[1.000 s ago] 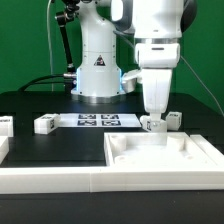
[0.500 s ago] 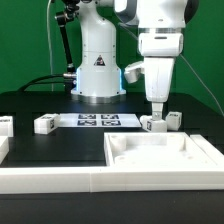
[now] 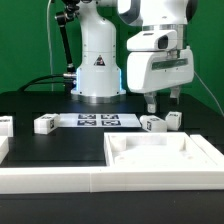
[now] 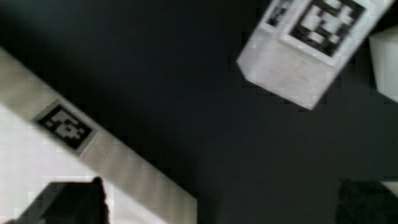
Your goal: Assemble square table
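The white square tabletop [image 3: 160, 150] lies rim-up at the front on the exterior view's right. Two short white legs [image 3: 152, 123] [image 3: 172, 120] with tags sit side by side just behind it. Two more legs [image 3: 43, 124] [image 3: 4, 125] lie at the left. My gripper [image 3: 164, 108] hangs open and empty a little above the two right legs. In the wrist view one tagged leg [image 4: 311, 45] lies ahead of my gripper [image 4: 214, 205], and a tagged edge of the tabletop [image 4: 71, 125] runs diagonally past one dark finger [image 4: 63, 205].
The marker board [image 3: 95, 120] lies flat behind the tabletop, in front of the big white robot base [image 3: 97, 70]. A long white rail [image 3: 100, 182] edges the black work surface at the front. Black cables hang at the back left.
My gripper has risen from down at the right legs and turned partway round, so both open fingers now show side by side. The legs have stayed on the table.
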Controlling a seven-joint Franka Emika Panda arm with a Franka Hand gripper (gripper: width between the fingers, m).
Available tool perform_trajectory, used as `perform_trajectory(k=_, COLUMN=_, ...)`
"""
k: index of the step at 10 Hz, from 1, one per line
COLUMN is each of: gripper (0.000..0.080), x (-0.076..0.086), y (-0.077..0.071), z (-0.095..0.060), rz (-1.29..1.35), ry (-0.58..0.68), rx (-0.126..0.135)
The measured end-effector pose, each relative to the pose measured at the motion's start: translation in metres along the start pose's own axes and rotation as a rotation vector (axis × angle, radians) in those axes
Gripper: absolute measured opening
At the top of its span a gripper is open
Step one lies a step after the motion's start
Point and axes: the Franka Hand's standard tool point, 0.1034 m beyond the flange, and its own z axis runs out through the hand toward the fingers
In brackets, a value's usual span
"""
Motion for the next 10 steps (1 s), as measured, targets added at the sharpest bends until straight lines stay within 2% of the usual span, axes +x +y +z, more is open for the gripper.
perform_trajectory(k=6, gripper=0.0649, x=0.001, y=-0.006, z=0.001, rz=0.452, ry=0.01, rx=0.032)
perform_trajectory(k=8, gripper=0.0649, x=-0.006, y=-0.013, z=0.004, rz=0.685, ry=0.006, rx=0.047)
perform_trajectory(k=10, gripper=0.0649, x=-0.007, y=-0.022, z=0.004, rz=0.858, ry=-0.004, rx=0.06)
